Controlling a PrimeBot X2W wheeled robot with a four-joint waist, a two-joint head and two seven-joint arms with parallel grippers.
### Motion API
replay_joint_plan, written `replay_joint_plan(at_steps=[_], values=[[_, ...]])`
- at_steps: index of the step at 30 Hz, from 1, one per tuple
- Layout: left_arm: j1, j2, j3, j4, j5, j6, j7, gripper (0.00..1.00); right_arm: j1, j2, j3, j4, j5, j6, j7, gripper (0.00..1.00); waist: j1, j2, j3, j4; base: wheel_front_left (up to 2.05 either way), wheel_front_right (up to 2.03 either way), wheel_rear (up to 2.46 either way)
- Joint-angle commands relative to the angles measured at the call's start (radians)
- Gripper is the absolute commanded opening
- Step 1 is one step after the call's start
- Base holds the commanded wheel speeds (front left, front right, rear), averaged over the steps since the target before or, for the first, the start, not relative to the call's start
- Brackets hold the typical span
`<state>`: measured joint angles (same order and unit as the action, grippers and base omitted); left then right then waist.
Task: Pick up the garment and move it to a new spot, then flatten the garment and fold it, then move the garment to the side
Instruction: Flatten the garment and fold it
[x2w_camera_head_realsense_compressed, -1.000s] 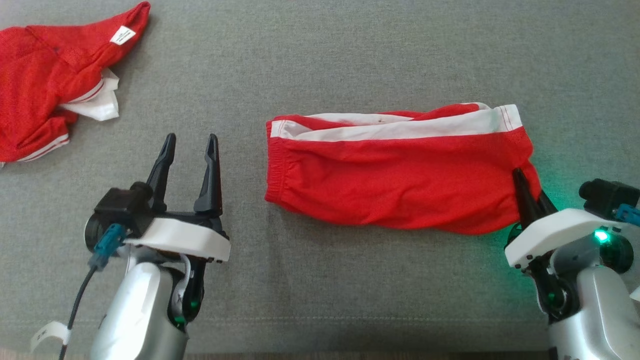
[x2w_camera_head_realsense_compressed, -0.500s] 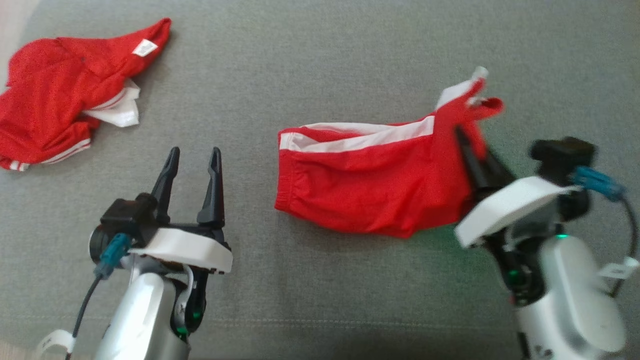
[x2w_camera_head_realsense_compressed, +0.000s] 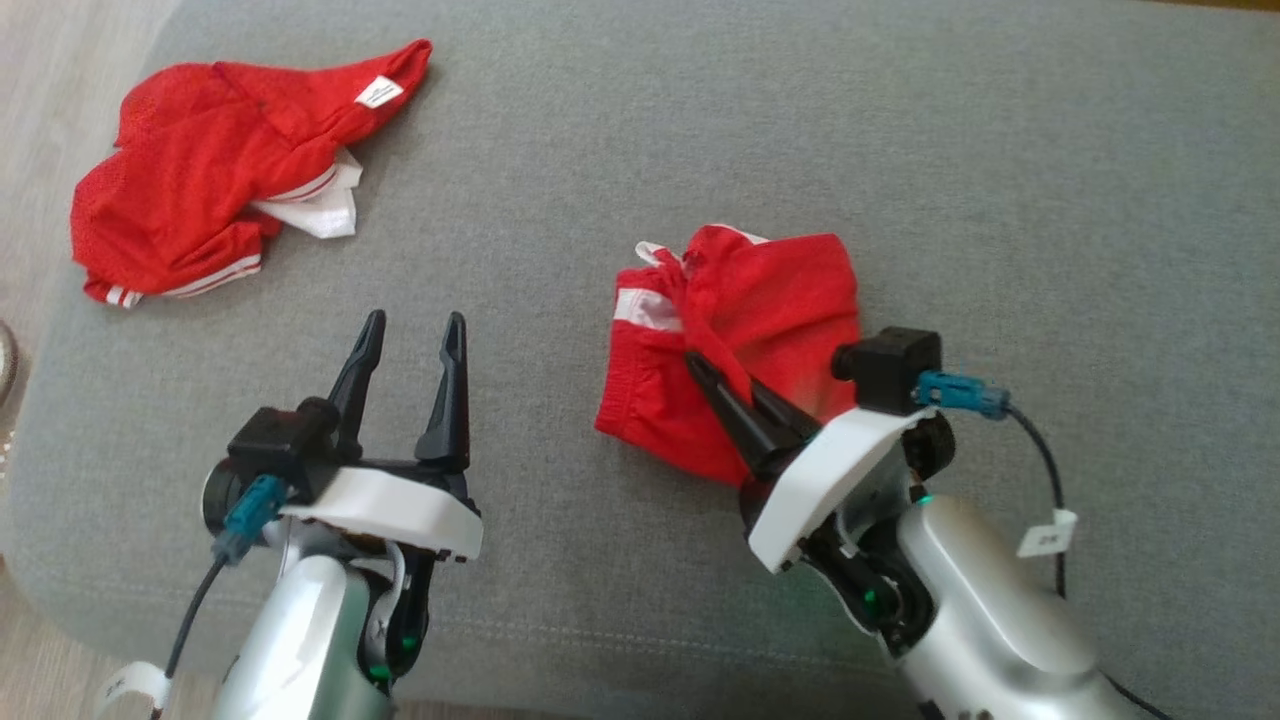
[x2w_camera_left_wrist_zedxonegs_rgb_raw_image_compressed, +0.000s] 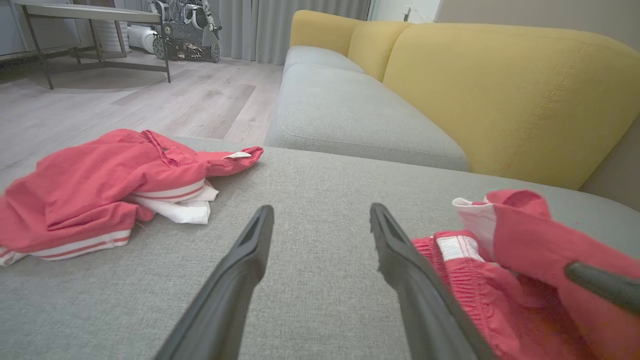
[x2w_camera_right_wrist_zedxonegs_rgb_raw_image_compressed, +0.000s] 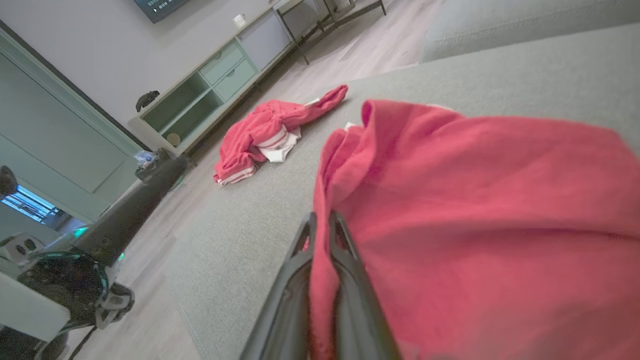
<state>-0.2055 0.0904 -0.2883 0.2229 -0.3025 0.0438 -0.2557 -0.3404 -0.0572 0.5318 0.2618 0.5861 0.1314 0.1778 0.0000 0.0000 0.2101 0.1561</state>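
Red garment (x2w_camera_head_realsense_compressed: 770, 300) lies bunched just right of centre in the head view, on the grey cushion (x2w_camera_head_realsense_compressed: 1000, 200). Part of it is drawn up and over itself into a rumpled mound. A white stripe and the gathered waistband show at its left edge.

My right claw (x2w_camera_head_realsense_compressed: 722, 375) reaches in from the lower right of that frame, and its two dark fingers are pressed together on a fold of the red cloth. In the right wrist view the fabric runs down between them and drapes across most of the right half of the frame.

My left claw (x2w_camera_head_realsense_compressed: 415, 318) sits at the lower left of the head view with its fingers spread apart and nothing between them but bare cushion. In the left wrist view the garment's waistband lies just beside my right-hand finger at the lower right of the frame. I cannot tell whether the two touch.

A second red garment (x2w_camera_head_realsense_compressed: 200, 190) with white trim and a small white label lies crumpled at the upper left of the head view, near the cushion's corner and well apart from both claws. Beyond it is wooden floor (x2w_camera_left_wrist_zedxonegs_rgb_raw_image_compressed: 150, 100), and a yellow backrest (x2w_camera_left_wrist_zedxonegs_rgb_raw_image_compressed: 500, 90) fills the upper right of the left wrist view.
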Motion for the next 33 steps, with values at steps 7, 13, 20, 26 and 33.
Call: replay_joint_plan(at_steps=[7,13,20,26,33], values=[[-0.021,0.006,0.039,-0.033,-0.005,0.000,-0.006,1.00,-0.112,0.007,0.100,0.065,0.066,-0.001,-0.121,1.00,0.0000,0.0000,0.027,-0.005,0.00,0.00,0.00],[-0.025,0.011,0.046,-0.031,-0.001,-0.001,-0.006,1.00,-0.159,0.007,0.104,0.028,0.086,-0.001,-0.229,1.00,0.0000,0.0000,0.027,-0.037,0.00,0.00,0.00],[-0.019,0.022,0.056,-0.039,0.005,0.006,-0.006,1.00,-0.135,0.007,-0.115,-0.009,-0.064,-0.001,-0.288,1.00,0.0000,0.0000,0.013,-0.076,0.00,0.00,0.00],[-0.008,0.043,0.068,-0.060,0.012,0.015,-0.006,1.00,-0.014,0.005,-0.353,-0.091,-0.267,-0.001,-0.253,1.00,0.0000,0.0000,0.001,-0.101,0.00,0.00,0.00],[0.019,0.073,0.072,-0.089,0.021,0.026,0.001,1.00,0.150,0.005,-0.509,-0.216,-0.385,-0.001,-0.203,1.00,0.0000,0.0000,-0.019,-0.124,0.00,0.00,0.00]])
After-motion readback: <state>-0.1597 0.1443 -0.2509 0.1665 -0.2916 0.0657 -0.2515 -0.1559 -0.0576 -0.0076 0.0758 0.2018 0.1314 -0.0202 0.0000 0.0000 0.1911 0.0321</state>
